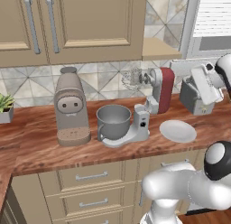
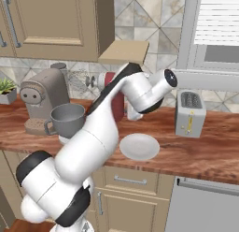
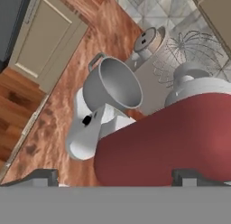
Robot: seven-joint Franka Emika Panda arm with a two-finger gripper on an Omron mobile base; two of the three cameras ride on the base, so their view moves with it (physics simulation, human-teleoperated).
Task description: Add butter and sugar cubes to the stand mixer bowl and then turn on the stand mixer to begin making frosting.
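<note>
While the gripper [image 3: 115, 175] hangs close beside the stand mixer's [image 1: 159, 90] dark red head, fingers spread wide and holding nothing, the stand mixer bowl [image 1: 113, 121] sits empty on the grey base, mid-counter near the front edge. Head's tilted back, whisk [image 1: 131, 79] raised. White plate [image 1: 177, 131] to its right, bare too.
</note>
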